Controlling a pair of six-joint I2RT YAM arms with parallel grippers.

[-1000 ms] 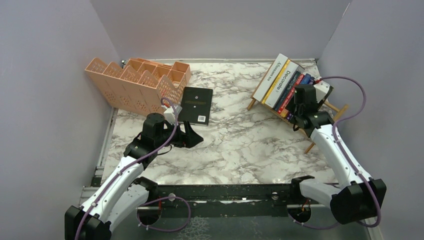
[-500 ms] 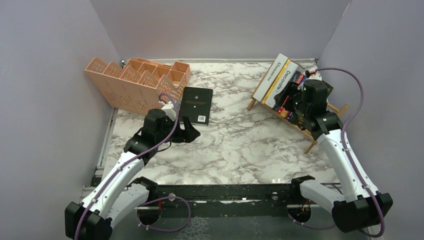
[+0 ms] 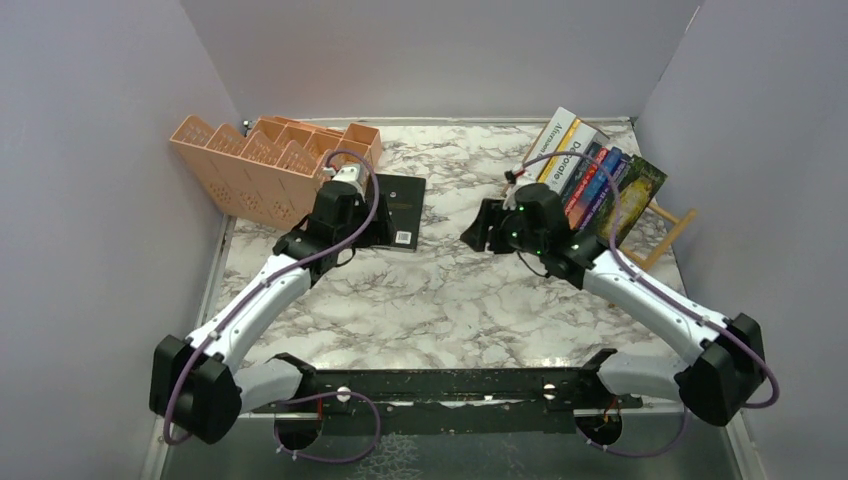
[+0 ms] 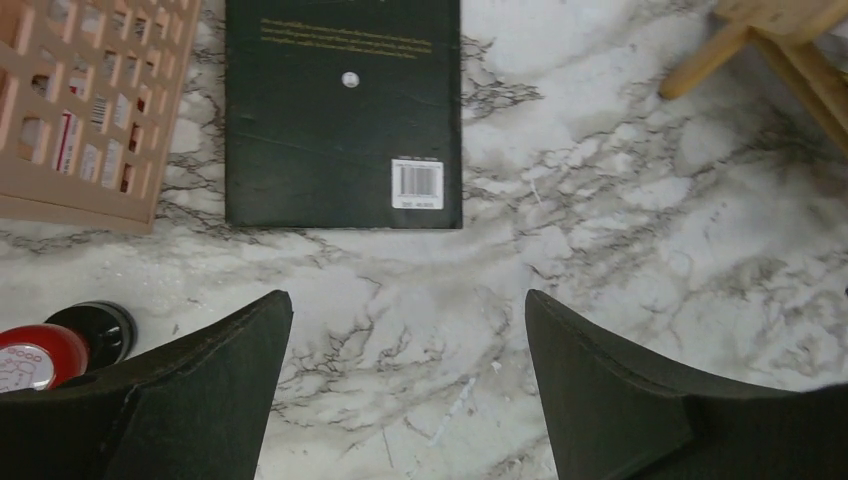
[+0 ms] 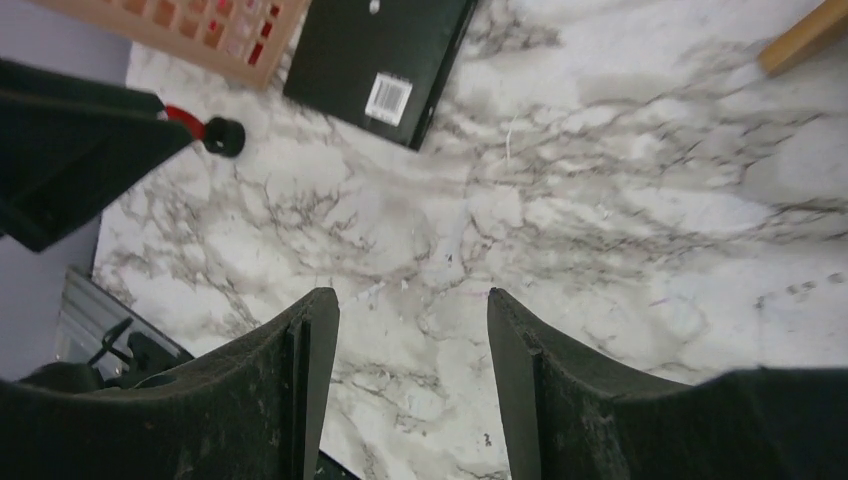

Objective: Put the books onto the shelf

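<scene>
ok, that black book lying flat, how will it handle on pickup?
The black book looks thin, so probably light, and it may flex if pinched at one edge. Lying flat on the smooth marble table, it likely slides when pushed, with little edge to get under.

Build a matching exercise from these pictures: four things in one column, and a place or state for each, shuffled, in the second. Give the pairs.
Column one
1. black book
2. shelf
3. left claw
4. right claw

Column two
A. open, above bare tabletop mid-table
B. lying flat beside the peach organizer
C. far right, holding a leaning row of books
D. open, just short of the black book's barcode edge

Pairs: 1-B, 2-C, 3-D, 4-A
</scene>
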